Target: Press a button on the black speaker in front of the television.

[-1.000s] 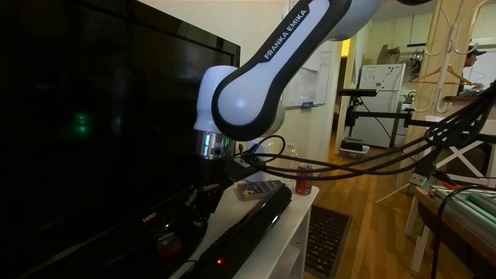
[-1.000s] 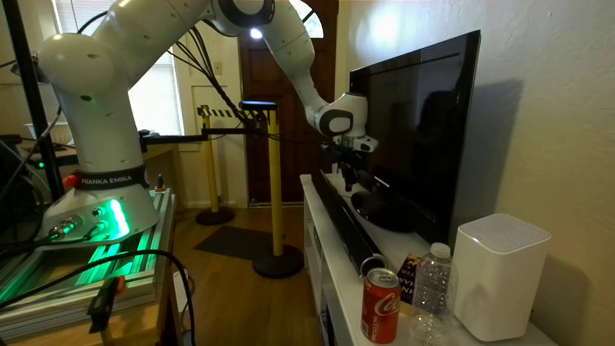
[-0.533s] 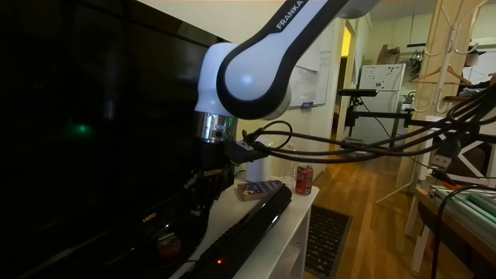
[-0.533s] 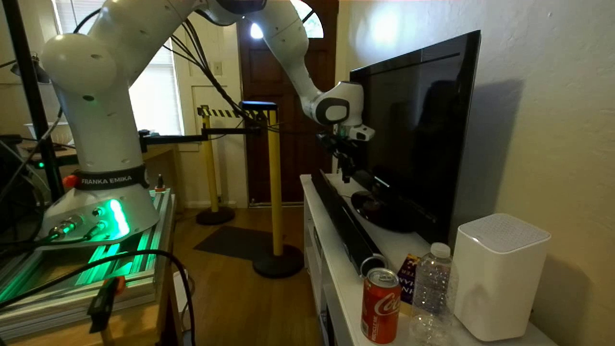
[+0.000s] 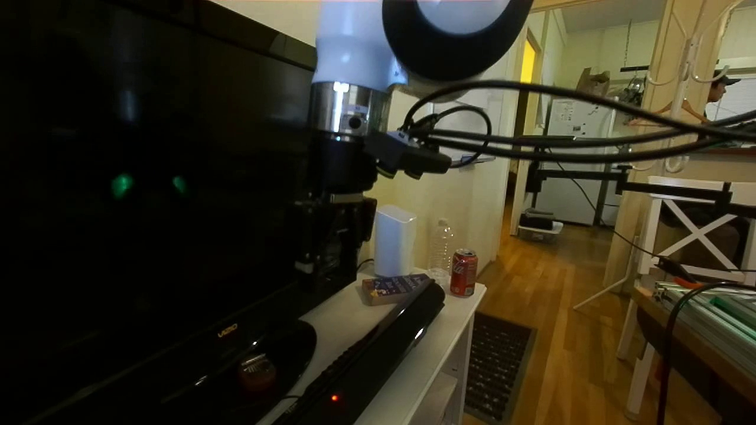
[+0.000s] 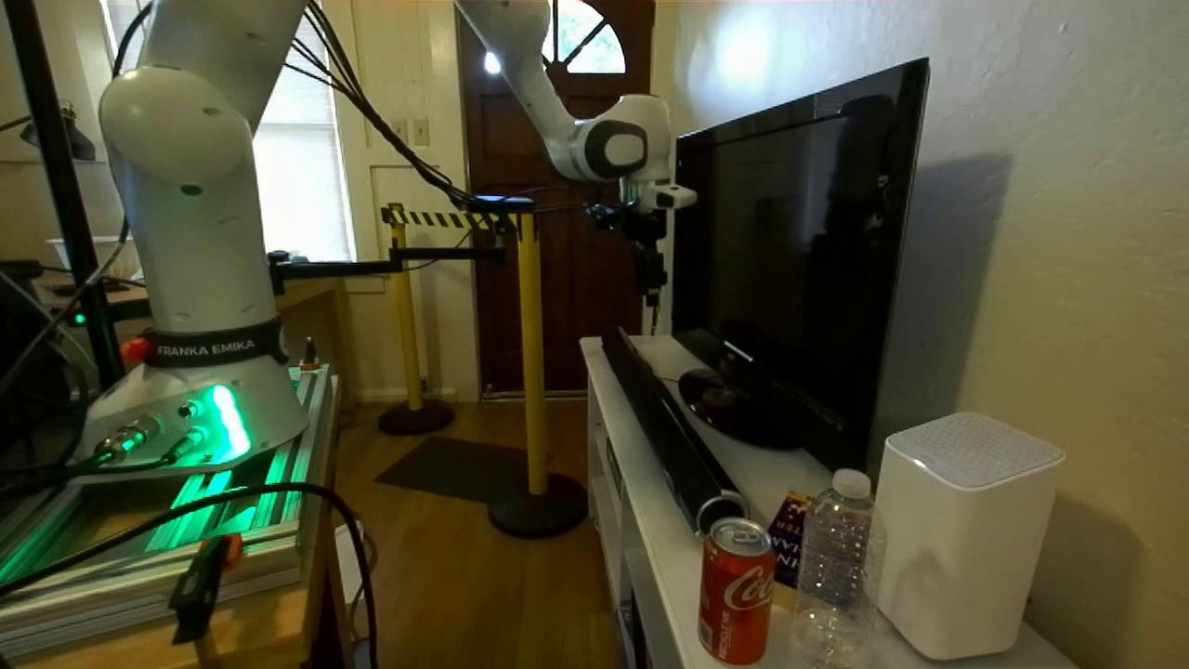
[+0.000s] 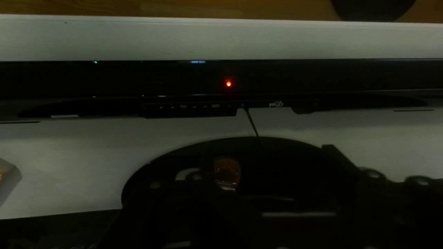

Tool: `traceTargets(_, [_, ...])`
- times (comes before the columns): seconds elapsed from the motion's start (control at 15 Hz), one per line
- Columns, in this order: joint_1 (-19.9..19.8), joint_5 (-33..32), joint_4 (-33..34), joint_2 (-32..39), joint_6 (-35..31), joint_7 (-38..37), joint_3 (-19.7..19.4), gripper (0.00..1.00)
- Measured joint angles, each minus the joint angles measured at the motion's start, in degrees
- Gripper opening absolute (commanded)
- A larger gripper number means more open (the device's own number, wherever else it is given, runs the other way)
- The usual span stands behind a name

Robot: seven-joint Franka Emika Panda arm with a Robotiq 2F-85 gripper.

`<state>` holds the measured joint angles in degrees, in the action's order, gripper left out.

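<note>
The black, jointed end effector [image 6: 654, 311] is now raised higher and shifted along the large, dark flat-screen television [image 6: 790, 223]; it is opening, already well apart, and nothing is seen held. In front, the long, glossy black bar-shaped speaker [image 7: 121, 77] lies untouched; withdrawing upward from it is suggested.

Wooden floor [image 6: 460, 567], pale wall [image 6: 1050, 223]
In an exterior view, a window [image 6: 302, 190] glows at ten o'clock; a door [image 6: 578, 283] stands at twelve.
</note>
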<state>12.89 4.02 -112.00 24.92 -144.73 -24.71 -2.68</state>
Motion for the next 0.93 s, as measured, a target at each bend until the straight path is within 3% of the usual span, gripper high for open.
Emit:
traceTargets(0.47, [2.76, -8.93, -5.56, -9.63, 6.19, -12.3, -0.93, 1.0])
traceTargets(0.93, [2.83, -9.4, -6.96, -10.99, 6.47, -13.14, -0.94, 1.0])
